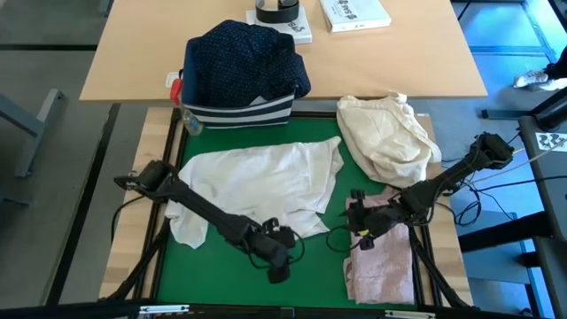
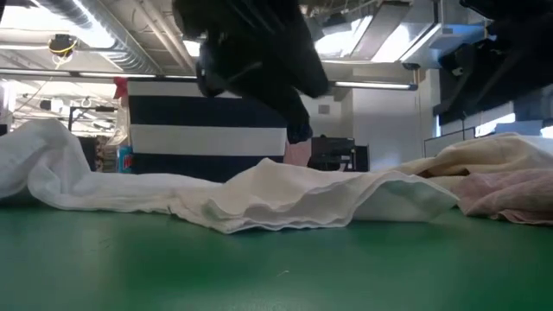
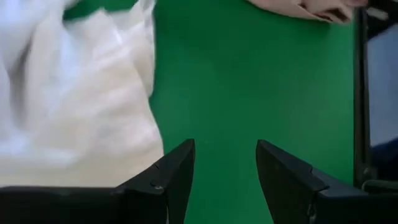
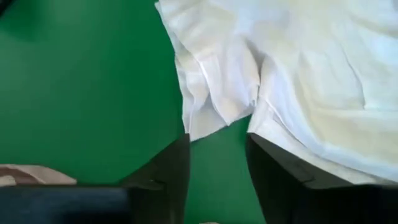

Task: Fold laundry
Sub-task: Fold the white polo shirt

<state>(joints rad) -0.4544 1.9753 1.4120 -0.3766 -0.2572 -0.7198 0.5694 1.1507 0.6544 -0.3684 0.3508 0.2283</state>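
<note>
On the green mat (image 1: 230, 283), a white shirt (image 1: 257, 182) lies at centre; the left gripper (image 1: 282, 257) at six o'clock and right gripper (image 1: 357, 221) at four o'clock hover, jaws parted, empty.

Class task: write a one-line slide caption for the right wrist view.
Open right gripper poised over green mat, facing the white shirt's crumpled edge.

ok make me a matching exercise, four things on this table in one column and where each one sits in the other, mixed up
Things:
1. white shirt
2. pale pink top
3. cream-beige bundle
4. navy dotted shirt

Places:
A. on top of the striped bin
B. near right corner of the green mat
C. spread over the mat's middle and left
D. far right corner of the mat

Pairs: 1-C, 2-B, 3-D, 4-A
</note>
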